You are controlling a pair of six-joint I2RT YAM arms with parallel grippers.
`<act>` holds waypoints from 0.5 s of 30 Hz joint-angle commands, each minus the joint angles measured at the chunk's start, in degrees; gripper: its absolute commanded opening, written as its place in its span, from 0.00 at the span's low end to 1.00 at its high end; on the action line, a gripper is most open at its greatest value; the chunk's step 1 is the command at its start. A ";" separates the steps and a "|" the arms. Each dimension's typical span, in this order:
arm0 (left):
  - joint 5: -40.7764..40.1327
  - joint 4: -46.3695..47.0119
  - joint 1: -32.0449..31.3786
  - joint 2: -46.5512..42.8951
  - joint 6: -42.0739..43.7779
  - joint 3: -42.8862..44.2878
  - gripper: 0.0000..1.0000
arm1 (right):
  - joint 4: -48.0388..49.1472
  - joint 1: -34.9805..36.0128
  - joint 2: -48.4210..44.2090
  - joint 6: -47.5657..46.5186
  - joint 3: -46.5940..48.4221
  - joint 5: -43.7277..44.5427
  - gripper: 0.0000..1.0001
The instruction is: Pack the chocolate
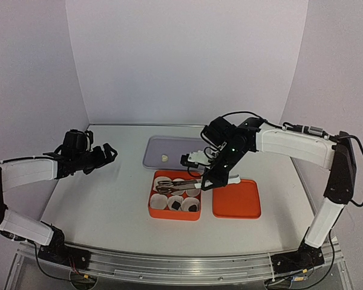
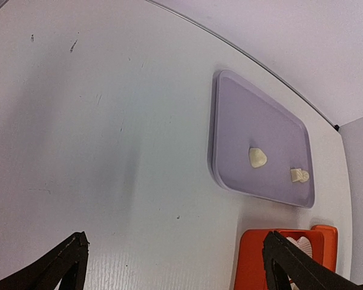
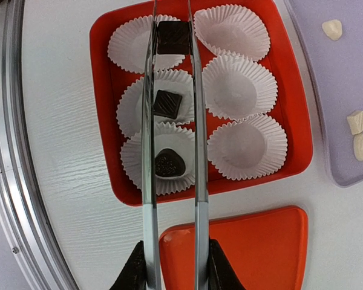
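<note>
Clamping tongs (image 3: 147, 121) that hold a third dark piece (image 3: 172, 37), the right claw (image 3: 172, 269) hangs above the box (image 3: 101, 90), two already cupped. Three cream lumps (image 3: 356, 121) wait; left claw (image 2: 175, 260) gapes empty.

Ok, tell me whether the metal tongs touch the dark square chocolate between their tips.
Touching. Right wrist view: the metal tongs pinch the dark square chocolate from both sides.

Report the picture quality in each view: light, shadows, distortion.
Top view: soft, even light, no glare. Left wrist view: a broad soft shadow crosses the table, whose far edge bows. Right wrist view: sharp; the tongs gleam, the table's rail curves.
</note>
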 commanded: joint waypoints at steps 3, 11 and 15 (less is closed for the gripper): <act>0.03 1.67 -0.12 -1.43 0.72 0.82 1.00 | 1.59 0.22 1.03 0.32 2.83 -3.05 0.04; -0.62 1.23 -0.09 -2.75 0.49 0.22 1.00 | 1.57 0.69 2.68 0.12 3.03 -3.96 0.04; -0.69 0.01 -0.11 -3.14 0.36 0.04 1.00 | 1.65 0.74 3.82 0.53 3.74 -3.93 0.04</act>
